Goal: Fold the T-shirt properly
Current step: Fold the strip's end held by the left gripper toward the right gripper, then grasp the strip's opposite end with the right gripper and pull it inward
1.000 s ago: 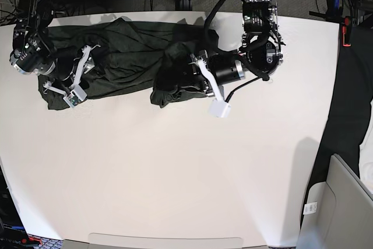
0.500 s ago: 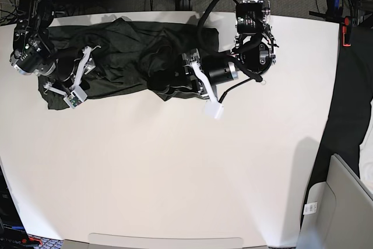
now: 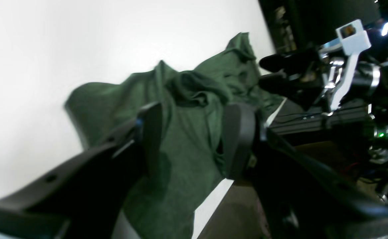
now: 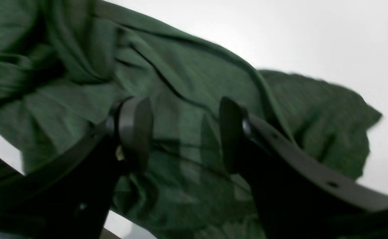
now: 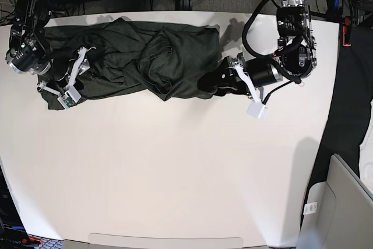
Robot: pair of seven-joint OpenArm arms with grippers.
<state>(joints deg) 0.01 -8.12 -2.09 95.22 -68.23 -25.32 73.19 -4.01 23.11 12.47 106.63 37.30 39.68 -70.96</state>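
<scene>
One garment only: T-shirt (image 5: 140, 59), dark green, bunched in a long rumpled band along far edge of table (image 5: 175, 173), running from far left corner to just right of centre. No clean fold visible; cloth heaped and twisted mid-band, with a ridge of creases. Near half of table bare.

Left gripper (image 3: 190, 139) at right end of band, jaws spread, cloth visible between them but not pinched; fingertips (image 3: 152, 132) well above the fabric, no contact. Right gripper (image 4: 180, 132) over left end of band, jaws likewise spread above wrinkled fabric, nothing clamped.

Judged early in task: shirt neither flattened nor squared. Left to do, likely: spread flat, lay sleeves in, fold body. Neither end gripped, so next grasp points open.
</scene>
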